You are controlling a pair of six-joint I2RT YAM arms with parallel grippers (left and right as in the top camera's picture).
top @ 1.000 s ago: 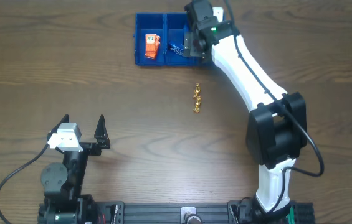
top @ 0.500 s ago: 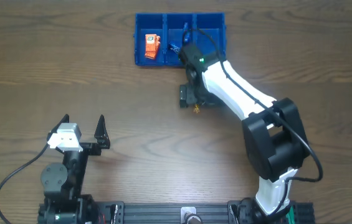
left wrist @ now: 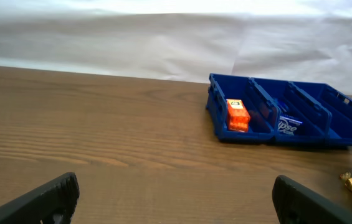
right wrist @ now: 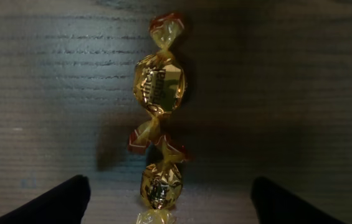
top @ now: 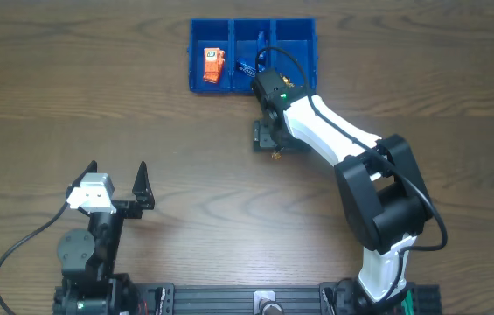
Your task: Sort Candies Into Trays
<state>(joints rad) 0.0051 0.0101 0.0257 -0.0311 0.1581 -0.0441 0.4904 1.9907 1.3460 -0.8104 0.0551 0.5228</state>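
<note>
Right gripper (top: 274, 142) hangs low over the table (top: 72, 96) just right of centre in the top view, fingers spread wide and gripping nothing. Its own camera looks straight down on a string of gold candies (right wrist: 159, 84) lying end to end in the gap between the two fingers. Twisted wrapper tails of neighbouring pieces touch, maybe overlap, and that's the tricky bit: I'd say the job now is to pinch one piece, and only one. Best bet is to settle the fingers either side of a fat middle, not a flimsy tail, close square across it, then lift straight up so the neighbour peels away rather than trailing along. Up at top centre sits the blue tray (top: 196, 52), just beyond the gold pieces on the table, with an orange candy (top: 212, 64) in its left compartment and a blue-wrapped candy (top: 247, 66) in the middle one. The right compartment (top: 297, 48) looks the natural home for gold. Left gripper (top: 117, 175) sits at lower left, fingers apart, holding nothing, well away from the action.
</note>
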